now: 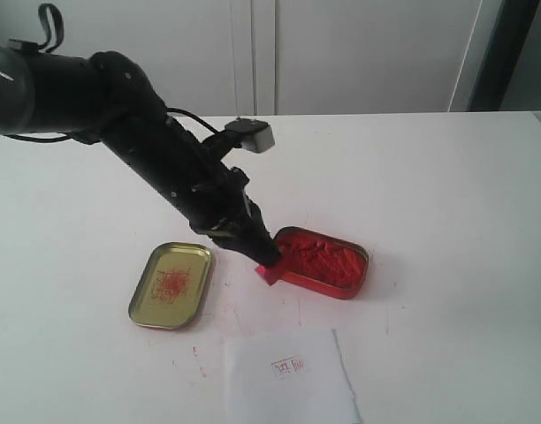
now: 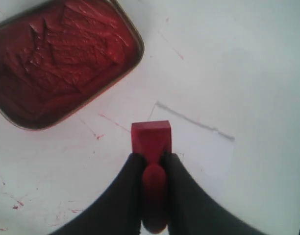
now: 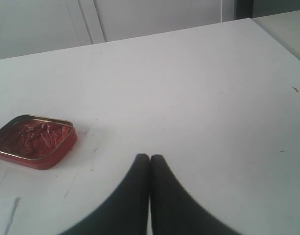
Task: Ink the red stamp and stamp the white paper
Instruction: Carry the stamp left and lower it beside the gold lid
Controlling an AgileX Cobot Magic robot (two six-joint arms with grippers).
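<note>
Red plastic shows between the black fingers of the left pincer (image 2: 152, 159): it pinches the red stamp (image 2: 151, 139) by its narrow knob, and the square block juts out beyond the fingertips. In the exterior view the stamp appears just beside the end of the red tin (image 1: 322, 283) that faces the gold lid (image 1: 171, 284), outside the tin's rim. The block is held well above the table (image 1: 430, 177). Its printing face is hidden, so I cannot tell whether it carries ink. The white paper (image 1: 288, 380) lies near, on the camera's side of the tin, with a faint red mark (image 1: 288, 365) on it. The right pincer (image 3: 150, 159) is pressed together on nothing, well apart from the tin.

Several things could spoil the print from here. The grip is on a slim, rounded knob, so the stamp may twist or tip under pressure. A tilted block would land on one edge and print only part of the seal. If the face is dry, the press would leave nothing, and the pictures cannot rule that out. The sheet is thin and nothing holds it down. It may slide if the stamp arrives with sideways motion, smearing the ink, or it may cling to the sticky face and lift with the stamp. A press on the existing mark would muddle both prints.
</note>
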